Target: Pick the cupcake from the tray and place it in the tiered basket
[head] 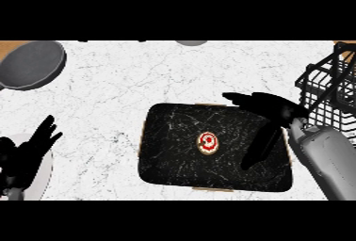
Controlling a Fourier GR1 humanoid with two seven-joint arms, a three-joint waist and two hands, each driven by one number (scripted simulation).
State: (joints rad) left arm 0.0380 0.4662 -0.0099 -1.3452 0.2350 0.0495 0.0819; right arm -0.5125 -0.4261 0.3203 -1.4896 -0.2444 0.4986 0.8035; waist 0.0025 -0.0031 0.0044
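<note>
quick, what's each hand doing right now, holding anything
Left hand: open, fingers up, resting at the left edge, holding nothing.
Right hand: open over the tray, holding nothing; cupcake untouched.

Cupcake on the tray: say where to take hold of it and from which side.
Grip the cupcake round its sides, from above. It sits upright mid-tray with bare surface all around. The open right hand hovers to its right, so approaching from there seems shortest.
</note>
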